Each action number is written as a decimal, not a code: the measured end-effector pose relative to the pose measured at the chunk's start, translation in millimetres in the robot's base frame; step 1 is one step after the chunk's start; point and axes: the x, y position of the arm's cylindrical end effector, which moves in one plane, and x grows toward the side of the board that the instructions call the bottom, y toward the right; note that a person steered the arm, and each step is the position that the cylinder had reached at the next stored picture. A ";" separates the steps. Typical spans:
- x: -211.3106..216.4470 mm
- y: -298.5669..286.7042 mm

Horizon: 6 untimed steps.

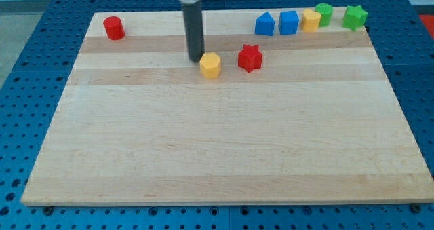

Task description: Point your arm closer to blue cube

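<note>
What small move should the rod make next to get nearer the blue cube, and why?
Probably slide my tip toward the view's right and slightly up. The blue cube sits in the top-right row, while my tip rests just left of the yellow block, so going above it avoids pushing it or the red star.

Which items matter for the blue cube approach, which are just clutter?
Job: my tip, just left of the yellow hexagonal block; blue cube, top right.

Clutter: red cylinder, red star, blue pentagon-like block, yellow block, green cylinder, green star.
</note>
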 end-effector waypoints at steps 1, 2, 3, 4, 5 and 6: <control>-10.9 9.2; -89.8 45.8; -146.6 111.9; -149.9 145.4; -148.9 197.3; -148.8 202.7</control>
